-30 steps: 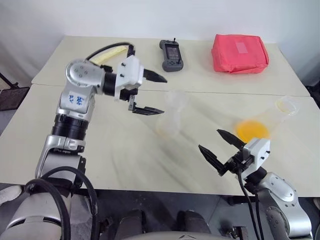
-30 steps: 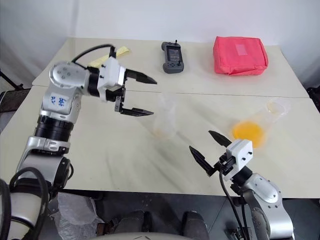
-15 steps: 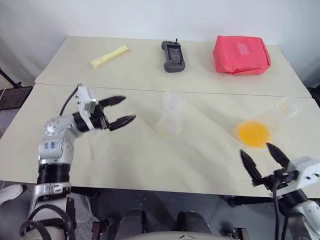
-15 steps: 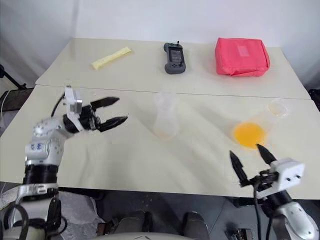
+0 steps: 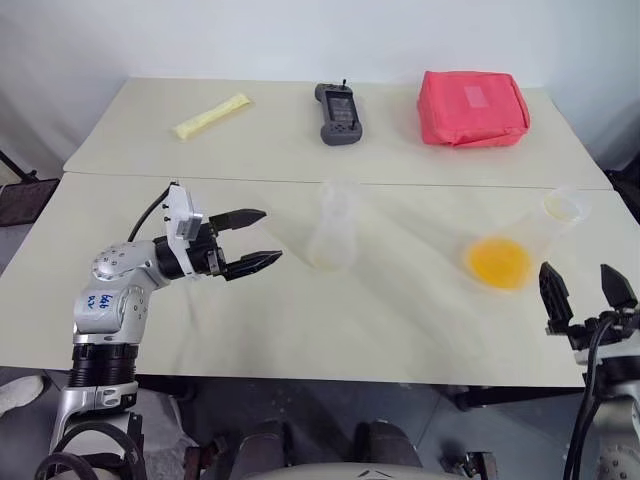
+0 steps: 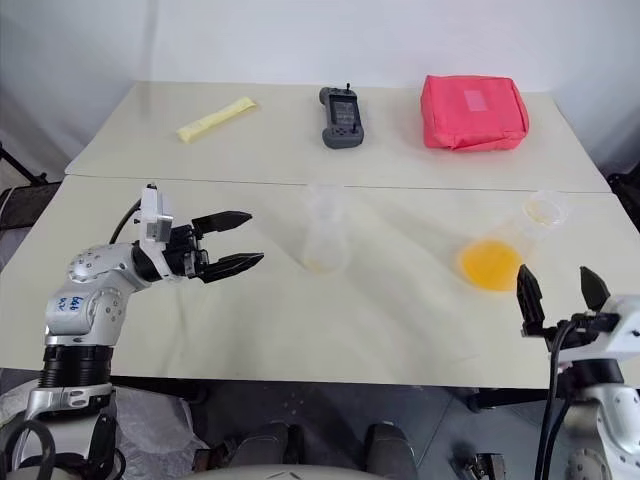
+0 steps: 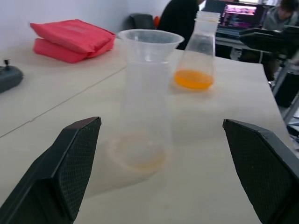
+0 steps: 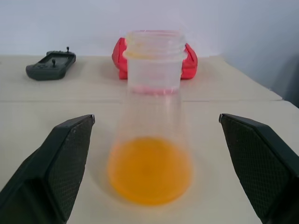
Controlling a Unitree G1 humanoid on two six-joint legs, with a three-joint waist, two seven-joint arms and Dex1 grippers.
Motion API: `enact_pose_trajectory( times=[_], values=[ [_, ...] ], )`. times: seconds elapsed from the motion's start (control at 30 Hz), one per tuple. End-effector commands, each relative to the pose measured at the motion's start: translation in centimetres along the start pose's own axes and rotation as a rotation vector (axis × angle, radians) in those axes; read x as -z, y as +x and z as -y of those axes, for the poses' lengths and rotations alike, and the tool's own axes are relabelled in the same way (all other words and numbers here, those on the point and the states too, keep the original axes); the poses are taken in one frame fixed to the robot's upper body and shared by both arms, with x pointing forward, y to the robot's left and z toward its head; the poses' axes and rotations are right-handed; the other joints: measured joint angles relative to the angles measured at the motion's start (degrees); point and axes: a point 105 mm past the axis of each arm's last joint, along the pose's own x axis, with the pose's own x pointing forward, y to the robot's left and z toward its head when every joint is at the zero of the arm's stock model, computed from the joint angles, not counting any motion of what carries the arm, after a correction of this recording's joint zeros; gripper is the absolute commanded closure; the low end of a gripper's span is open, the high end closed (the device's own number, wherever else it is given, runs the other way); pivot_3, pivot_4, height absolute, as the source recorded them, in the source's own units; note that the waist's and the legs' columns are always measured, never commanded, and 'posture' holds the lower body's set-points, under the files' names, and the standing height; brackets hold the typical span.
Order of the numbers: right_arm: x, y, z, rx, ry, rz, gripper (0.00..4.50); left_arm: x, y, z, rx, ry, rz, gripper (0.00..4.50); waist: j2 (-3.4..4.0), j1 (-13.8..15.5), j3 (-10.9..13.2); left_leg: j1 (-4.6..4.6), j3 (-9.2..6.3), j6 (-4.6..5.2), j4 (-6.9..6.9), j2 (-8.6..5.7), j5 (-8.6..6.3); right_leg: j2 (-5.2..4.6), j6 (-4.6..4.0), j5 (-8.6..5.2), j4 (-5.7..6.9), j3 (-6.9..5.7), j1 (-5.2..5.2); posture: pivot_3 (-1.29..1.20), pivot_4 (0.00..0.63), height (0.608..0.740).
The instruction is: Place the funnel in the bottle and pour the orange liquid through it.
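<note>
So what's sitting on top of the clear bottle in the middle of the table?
The funnel sits in the neck of the middle bottle, cone mouth up and empty. Its spout inside the neck can't be made out. A faint orange film shows at the base.

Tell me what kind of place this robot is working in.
Probably an office or lab set up for robot trials: plain pale tables against a white wall, a handheld controller and a red pouch on them, and people at lit computer monitors behind.
</note>
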Motion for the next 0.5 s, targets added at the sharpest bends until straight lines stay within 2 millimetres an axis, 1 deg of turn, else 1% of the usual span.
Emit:
enact_pose_trajectory(
  times=[0.03, 0.17, 0.37, 0.5],
  values=[
    [-1.1, 1.7, 1.0, 0.039, 0.000, 0.014, 0.00, -1.0, 0.1, 0.9, 0.029, 0.032, 0.023, 0.06, 0.01, -0.14, 0.00, 0.00, 0.00, 0.00, 0.00, 0.02, 0.00, -0.02, 0.00, 0.00, 0.00, 0.01, 0.00, 0.00, 0.150, 0.740],
    [-1.2, 4.2, 0.5, 0.002, 0.037, 0.004, 0.00, -0.9, -0.1, 1.7, 0.029, 0.026, 0.013, 0.06, 0.03, -0.16, -0.01, 0.01, 0.00, 0.00, -0.04, 0.11, 0.00, -0.02, 0.00, 0.00, 0.01, 0.00, -0.02, 0.00, 0.150, 0.740],
    [-0.9, 6.7, -0.3, -0.060, 0.073, -0.027, 0.00, -1.0, -0.4, 1.8, 0.002, 0.036, 0.006, 0.06, 0.03, -0.03, -0.01, -0.02, 0.02, 0.04, -0.04, 0.08, 0.02, -0.06, 0.00, 0.00, -0.04, 0.01, -0.01, 0.00, 0.150, 0.740],
    [-1.0, 8.4, -0.3, -0.072, 0.065, -0.039, 0.00, -1.3, -0.4, 1.9, -0.012, 0.049, 0.010, 0.06, 0.04, -0.13, -0.01, -0.03, 0.01, 0.04, -0.04, 0.09, 0.02, -0.07, 0.00, 0.00, -0.04, 0.01, -0.02, 0.00, 0.150, 0.740]
  ],
)
